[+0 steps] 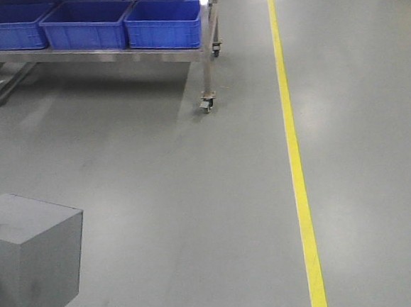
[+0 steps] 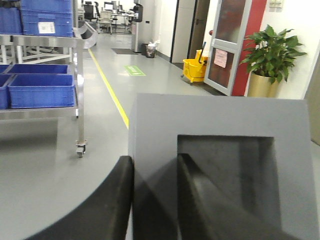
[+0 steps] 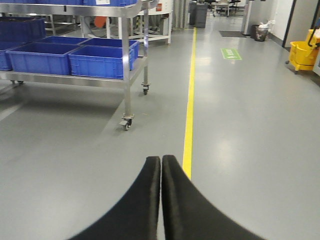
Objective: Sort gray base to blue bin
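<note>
Left wrist view: gray base (image 2: 165, 125) wall clamped between fingers (image 2: 112, 200).

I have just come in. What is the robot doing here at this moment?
The left gripper holds the gray base by one wall, one finger outside it and one in its square recess. The right gripper is shut and holds nothing. The base is not yet sorted: the blue bins stand ahead on a wheeled metal cart, across the floor.
</note>
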`<state>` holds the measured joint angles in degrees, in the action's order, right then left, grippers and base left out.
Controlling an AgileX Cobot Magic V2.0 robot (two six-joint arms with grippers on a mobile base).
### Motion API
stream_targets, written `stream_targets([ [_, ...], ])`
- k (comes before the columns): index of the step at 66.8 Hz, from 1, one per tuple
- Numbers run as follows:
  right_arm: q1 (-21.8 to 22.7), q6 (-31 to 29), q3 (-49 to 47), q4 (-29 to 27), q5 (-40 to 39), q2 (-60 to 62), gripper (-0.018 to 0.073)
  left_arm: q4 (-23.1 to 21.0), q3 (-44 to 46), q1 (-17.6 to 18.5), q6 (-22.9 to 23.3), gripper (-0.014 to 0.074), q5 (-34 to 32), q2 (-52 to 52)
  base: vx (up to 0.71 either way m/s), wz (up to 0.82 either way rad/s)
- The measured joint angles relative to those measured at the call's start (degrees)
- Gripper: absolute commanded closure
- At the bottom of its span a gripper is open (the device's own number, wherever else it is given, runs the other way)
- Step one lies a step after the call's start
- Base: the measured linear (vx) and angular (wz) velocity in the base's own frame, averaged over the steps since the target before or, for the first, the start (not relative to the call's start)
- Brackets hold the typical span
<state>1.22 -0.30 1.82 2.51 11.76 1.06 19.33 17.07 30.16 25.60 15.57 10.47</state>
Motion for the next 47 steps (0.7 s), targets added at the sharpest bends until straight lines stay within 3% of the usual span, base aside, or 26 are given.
stream_targets([
  [47, 0.00, 0.00, 0.00, 0.00, 0.00, 0.00, 0.0564, 0.00, 0.00, 0.00, 0.00, 0.0603, 0.00, 0.00, 0.29, -0.07],
])
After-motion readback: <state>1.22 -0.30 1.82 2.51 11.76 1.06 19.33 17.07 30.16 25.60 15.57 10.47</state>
